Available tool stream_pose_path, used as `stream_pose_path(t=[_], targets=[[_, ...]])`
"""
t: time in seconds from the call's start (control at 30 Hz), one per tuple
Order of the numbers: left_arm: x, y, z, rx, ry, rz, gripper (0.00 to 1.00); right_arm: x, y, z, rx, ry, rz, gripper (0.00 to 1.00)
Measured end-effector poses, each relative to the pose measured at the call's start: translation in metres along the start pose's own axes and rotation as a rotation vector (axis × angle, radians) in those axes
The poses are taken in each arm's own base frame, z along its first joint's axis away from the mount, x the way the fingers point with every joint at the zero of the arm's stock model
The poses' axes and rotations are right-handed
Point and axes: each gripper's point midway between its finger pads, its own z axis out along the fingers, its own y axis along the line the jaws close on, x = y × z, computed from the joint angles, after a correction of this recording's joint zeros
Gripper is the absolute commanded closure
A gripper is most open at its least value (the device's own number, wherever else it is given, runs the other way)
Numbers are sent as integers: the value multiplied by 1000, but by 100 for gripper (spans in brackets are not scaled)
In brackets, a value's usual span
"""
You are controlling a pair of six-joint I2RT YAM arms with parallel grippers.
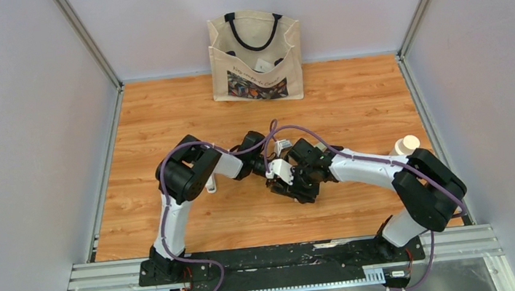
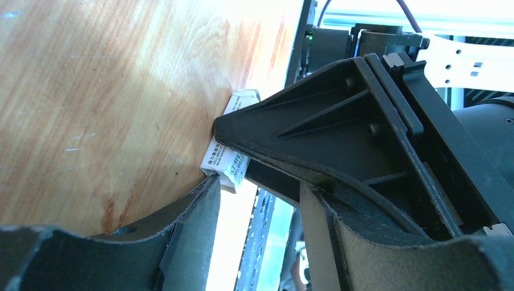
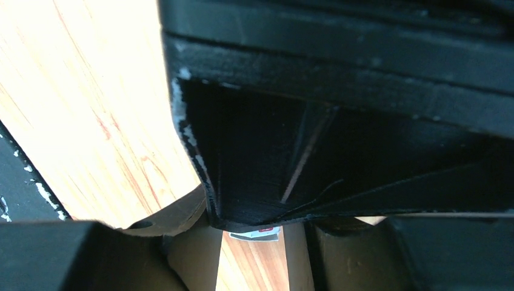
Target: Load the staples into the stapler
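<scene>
From above, your two arms meet just nearer than the middle of the desk [image 1: 164, 127], and that meeting point is the hardest part to read. The left gripper [image 1: 262, 161] and right gripper [image 1: 289, 175] overlap into one dark mass with purple cable [image 1: 289, 129] looped over it. You cannot tell from here how either pair of jaws stands. A small white piece [image 1: 211, 186] pokes out from under the left forearm, too hidden to name. At the desk's far edge a cream tote bag [image 1: 256, 56] stands upright. A pale round thing [image 1: 407, 144] sits at the right edge.

In the left wrist view, your own fingers [image 2: 194, 224] fill the bottom, standing apart with a bright gap between them. A small white box [image 2: 229, 162] with printed text lies tilted at the tip of the left-hand finger, touching it. The right gripper's black ribbed finger covers the rest of the box. You cannot tell whether your left jaws are pinching it or merely beside it.

The right wrist view is mostly black, with bright wood at the left, because the other gripper blocks the lens. Only a white scrap with a red mark [image 3: 257, 233] shows low between your fingers [image 3: 188, 254]. You cannot tell whether it is gripped.

The staples themselves cannot be made out in any view. Only the box shows, off-white, creased at the corners, raised at the grippers' meeting point.
</scene>
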Motion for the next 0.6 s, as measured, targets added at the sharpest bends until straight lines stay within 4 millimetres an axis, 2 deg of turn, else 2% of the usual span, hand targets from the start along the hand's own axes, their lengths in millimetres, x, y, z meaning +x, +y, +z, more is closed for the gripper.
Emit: stream_pose_path(t=[0.27,0.6], targets=[[-3,-3,3,34,-7,-56,40,2,-3,-1,24,13,34,60],[-15,-9,7,100,-42,-84,40,6,-16,-4,100,32,89,60]])
